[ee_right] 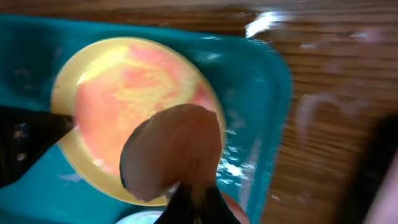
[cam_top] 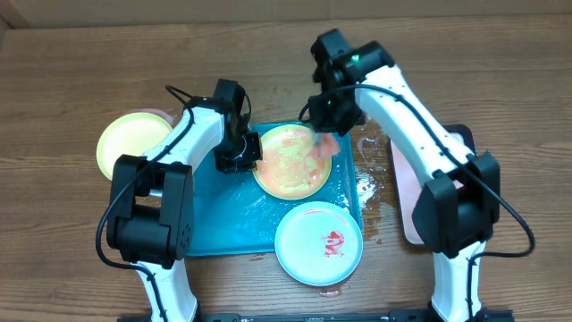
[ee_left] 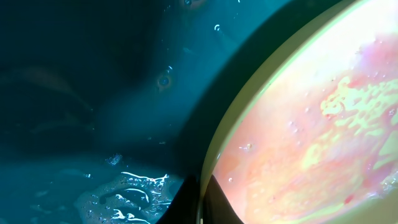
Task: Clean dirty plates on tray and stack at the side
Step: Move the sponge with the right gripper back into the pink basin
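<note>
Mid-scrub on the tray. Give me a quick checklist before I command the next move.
1. Plate held steady: ok, the left gripper is shut on the left rim of the yellow-green plate.
2. Wiper in hand: ok, the right gripper is shut on the pink sponge.
3. Sponge pressed onto the plate: not ok; it is held above the plate's right edge.
4. Held plate clean: not ok, an orange-red smear covers it.
5. Next plate: not ok, the blue plate has red sauce and overhangs the near edge of the tray.
6. Stacking spot: ok, a yellow plate lies left of the tray.
</note>
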You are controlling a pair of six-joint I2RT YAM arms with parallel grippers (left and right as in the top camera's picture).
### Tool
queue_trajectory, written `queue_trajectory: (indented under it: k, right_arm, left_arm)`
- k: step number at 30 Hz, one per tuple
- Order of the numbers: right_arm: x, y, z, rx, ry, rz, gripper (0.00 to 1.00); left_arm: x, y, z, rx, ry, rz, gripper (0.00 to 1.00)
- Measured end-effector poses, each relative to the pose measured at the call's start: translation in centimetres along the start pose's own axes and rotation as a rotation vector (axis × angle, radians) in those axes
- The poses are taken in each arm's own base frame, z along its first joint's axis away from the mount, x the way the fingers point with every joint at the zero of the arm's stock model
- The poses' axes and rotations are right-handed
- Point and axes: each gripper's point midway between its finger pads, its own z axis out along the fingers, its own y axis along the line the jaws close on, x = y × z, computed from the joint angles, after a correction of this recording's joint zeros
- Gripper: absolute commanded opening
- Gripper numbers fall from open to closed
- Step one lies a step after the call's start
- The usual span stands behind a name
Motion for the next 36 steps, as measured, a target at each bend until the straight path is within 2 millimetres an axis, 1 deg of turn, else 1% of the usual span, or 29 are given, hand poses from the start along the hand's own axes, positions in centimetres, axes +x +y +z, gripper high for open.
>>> queue_trajectory:
  k: [1,3,4,7,10,13,17,21,24,26,28,29,30,31,32,33,34,35,36]
  right_arm:
    - [0.0,-0.9,-0.8,0.05,-0.01,0.023,0.04]
    - [0.5,-2.4,-1.6,0.131,-0.007,0.068,0.04]
    - [1.2,-3.7,-2.1,0.193,0.009,0.105,0.04]
    - [3.1,-6.8,-2.9,0.321,0.07,0.21,0.04]
    - [3.6,-9.4,-3.5,0.39,0.08,0.316,0.04]
    - [3.9,-11.9,-3.3,0.433,0.092,0.4,0.04]
    - [5.2,-15.2,-2.3,0.481,0.148,0.498,0.04]
    - [6.6,-18.2,-0.3,0.507,0.201,0.586,0.04]
    - [8.3,-20.4,1.7,0.522,0.249,0.642,0.04]
    - [9.4,-21.7,3.5,0.524,0.273,0.678,0.04]
    - [10.7,-22.6,5.4,0.517,0.294,0.71,0.04]
    - [11.3,-22.9,6.2,0.513,0.305,0.723,0.06]
    - [12.0,-23.1,6.9,0.507,0.318,0.734,0.17]
    - [12.7,-23.3,7.6,0.502,0.329,0.75,0.31]
    - [13.2,-23.6,8.1,0.501,0.336,0.758,0.57]
    - [13.5,-23.9,8.1,0.505,0.339,0.759,0.64]
    - [13.8,-24.1,7.8,0.506,0.335,0.759,0.66]
    - [14.0,-24.4,7.4,0.5,0.331,0.761,0.7]
    - [14.1,-24.5,7.3,0.491,0.325,0.773,0.73]
  left_arm:
    - [0.0,0.0,0.0,0.0,0.0,0.0,0.04]
    - [0.0,0.0,0.0,-0.001,0.0,0.0,0.04]
    - [0.0,0.0,0.0,-0.002,-0.001,0.0,0.04]
    - [0.0,0.0,0.0,-0.003,-0.001,0.0,0.04]
    - [0.0,0.2,0.0,-0.013,-0.001,-0.001,0.04]
    - [0.1,0.6,-0.3,-0.042,0.005,-0.004,0.05]
    - [-0.2,1.0,-1.4,-0.089,0.001,-0.007,0.05]
    - [-1.3,1.0,-2.6,-0.119,-0.034,-0.001,0.04]
    - [-1.7,1.1,-3.0,-0.131,-0.048,0.002,0.04]
    - [-1.7,1.2,-3.0,-0.138,-0.049,0.001,0.04]
    - [-1.7,1.2,-3.0,-0.142,-0.049,0.001,0.04]
    - [-1.7,1.3,-3.1,-0.143,-0.048,0.001,0.05]
    - [-1.6,1.3,-3.1,-0.145,-0.047,0.0,0.05]
    - [-1.6,1.3,-3.2,-0.146,-0.046,0.0,0.05]
    - [-1.6,1.3,-3.3,-0.147,-0.045,0.0,0.05]
    - [-1.7,1.2,-3.5,-0.147,-0.048,0.0,0.05]
    - [-1.9,1.1,-3.7,-0.147,-0.053,0.002,0.05]
    - [-2.0,0.9,-4.0,-0.147,-0.056,0.003,0.04]
    - [-2.3,0.7,-4.5,-0.146,-0.062,0.004,0.04]
